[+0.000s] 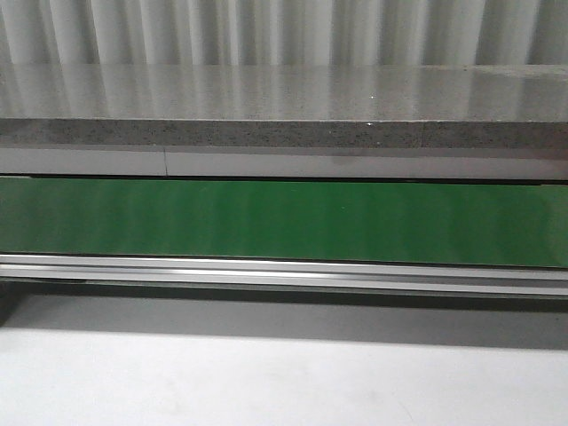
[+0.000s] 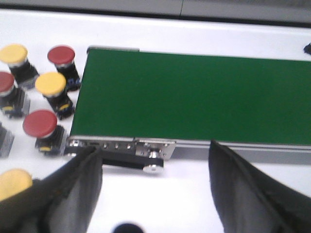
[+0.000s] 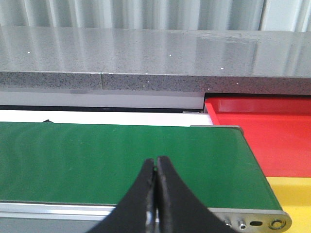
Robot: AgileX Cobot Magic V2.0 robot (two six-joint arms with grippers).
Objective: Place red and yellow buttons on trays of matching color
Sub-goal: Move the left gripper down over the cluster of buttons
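Red and yellow push buttons on black bases stand on the white table beside the conveyor's end in the left wrist view: red buttons (image 2: 61,55) (image 2: 40,123) (image 2: 5,81) and yellow buttons (image 2: 13,52) (image 2: 50,83) (image 2: 14,182). My left gripper (image 2: 153,148) hangs open and empty over the table in front of the belt's end, to one side of the buttons. In the right wrist view the red tray (image 3: 262,136) and the yellow tray (image 3: 296,194) lie past the belt's other end. There my right gripper (image 3: 155,161) is shut on nothing, above the belt's near edge.
A green conveyor belt (image 1: 284,220) with an aluminium frame (image 1: 284,271) runs across the table. Behind it is a grey speckled stone ledge (image 1: 284,133). The white tabletop (image 1: 266,373) lies in front. Neither gripper shows in the front view.
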